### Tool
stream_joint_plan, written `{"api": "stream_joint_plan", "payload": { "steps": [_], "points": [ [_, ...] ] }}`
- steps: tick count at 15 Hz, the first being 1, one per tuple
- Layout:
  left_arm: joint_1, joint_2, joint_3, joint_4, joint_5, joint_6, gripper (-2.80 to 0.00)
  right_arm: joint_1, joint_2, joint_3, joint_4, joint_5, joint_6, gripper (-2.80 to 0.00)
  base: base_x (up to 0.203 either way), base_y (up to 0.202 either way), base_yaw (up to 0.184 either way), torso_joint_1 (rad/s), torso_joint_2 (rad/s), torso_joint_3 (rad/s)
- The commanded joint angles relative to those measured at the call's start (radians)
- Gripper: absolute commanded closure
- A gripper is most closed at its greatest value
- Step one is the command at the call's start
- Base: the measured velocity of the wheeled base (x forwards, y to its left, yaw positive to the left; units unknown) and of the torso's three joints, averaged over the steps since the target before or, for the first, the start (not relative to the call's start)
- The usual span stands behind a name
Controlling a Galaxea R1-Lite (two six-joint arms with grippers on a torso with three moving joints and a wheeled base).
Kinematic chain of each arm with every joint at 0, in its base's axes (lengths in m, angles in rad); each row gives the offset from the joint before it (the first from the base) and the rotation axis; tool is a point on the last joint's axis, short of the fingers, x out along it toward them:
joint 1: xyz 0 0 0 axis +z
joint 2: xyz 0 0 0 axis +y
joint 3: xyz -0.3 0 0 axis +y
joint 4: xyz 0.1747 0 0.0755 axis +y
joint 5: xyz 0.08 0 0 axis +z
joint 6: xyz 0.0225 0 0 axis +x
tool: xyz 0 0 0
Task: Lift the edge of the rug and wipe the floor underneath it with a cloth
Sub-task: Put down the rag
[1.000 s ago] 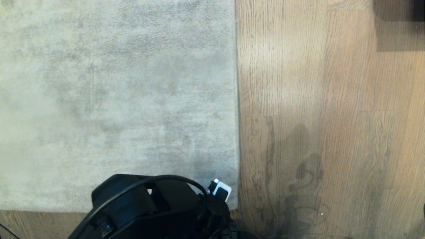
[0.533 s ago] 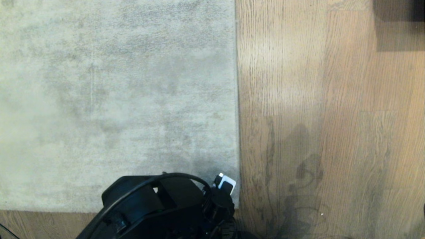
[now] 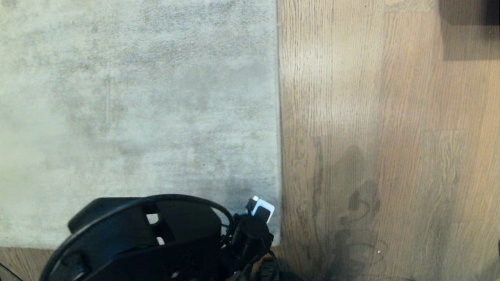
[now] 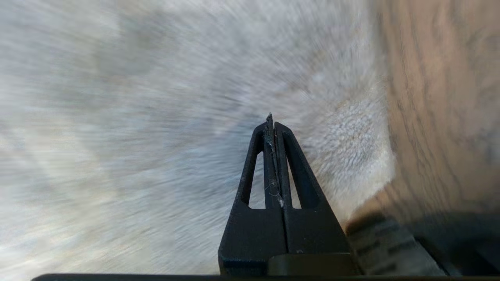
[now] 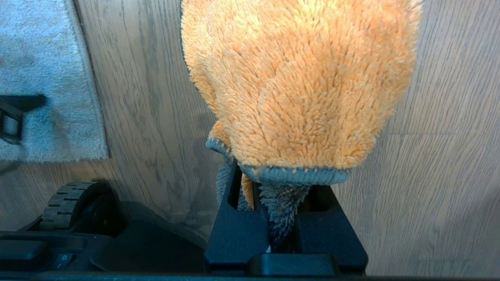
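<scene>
The rug (image 3: 136,117) filled the head view from nine o'clock through twelve, pale grey and mottled, lying flat on the floor (image 3: 390,136), whose brown wood-grain planks took up the three o'clock side. The rug edge (image 3: 279,117) ran straight from twelve toward six o'clock and ended in a squared corner (image 3: 278,241) near six o'clock, with a strip of floor showing below the rug's near border.

The left arm (image 3: 156,242), black and looped by a cable, sat at about seven o'clock over that corner. In the left wrist view the left end effector (image 4: 272,125) was pressed fully together with nothing between its fingers (image 4: 293,156), its tips over the rug pile just beside the corner (image 4: 375,171).

In the right wrist view the right end effector (image 5: 273,218) was nearly closed, clamped on the hem of the cloth (image 5: 300,78), a fluffy orange rag with a grey trim that covered its fingertips. Plank floor lay beneath it, with the rug corner (image 5: 78,128) at nine o'clock and a ridged black wheel (image 5: 66,203) at eight o'clock.
</scene>
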Motion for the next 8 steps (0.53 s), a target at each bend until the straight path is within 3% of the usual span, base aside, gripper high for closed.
{"api": "stream_joint_plan", "payload": {
  "steps": [1,8],
  "points": [
    [0.002,-0.180,0.058,0.038,0.004,0.000,0.00,0.001,0.001,0.000,0.000,0.000,0.000,0.00,0.000,0.000,0.000,0.000,0.00,0.000],
    [0.031,-0.607,0.196,0.266,0.004,0.000,0.00,0.000,0.001,0.000,0.000,0.000,0.000,0.00,0.000,0.000,0.000,0.000,0.00,0.000]
  ]
}}
